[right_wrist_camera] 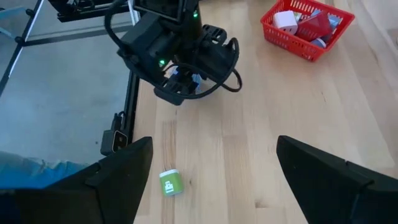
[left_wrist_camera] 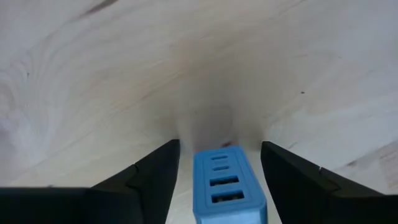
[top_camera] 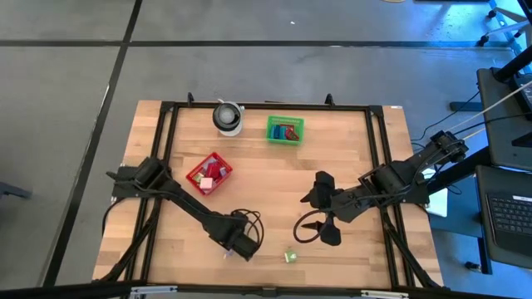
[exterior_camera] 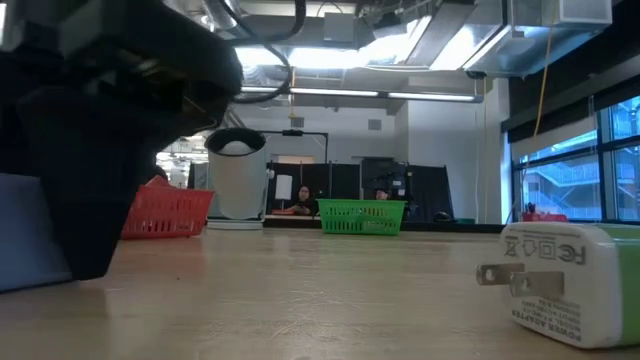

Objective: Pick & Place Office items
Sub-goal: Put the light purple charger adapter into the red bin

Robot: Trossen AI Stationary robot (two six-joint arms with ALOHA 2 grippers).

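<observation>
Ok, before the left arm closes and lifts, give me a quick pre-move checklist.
1. Blue piece between the left gripper fingers: ok, centred, gaps on both sides.
2. Grip made: not ok, the fingers stand apart from it.
3. Blue piece flat on the table: ok.
4. Right gripper clear of the left arm: ok, open, hovering over the table.
5. Green piece out of the way: ok, lies apart.
6. Red basket has room: cannot tell.

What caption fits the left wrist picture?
Left gripper straddles a blue charger block on the wooden table, fingers not yet touching it.
</observation>
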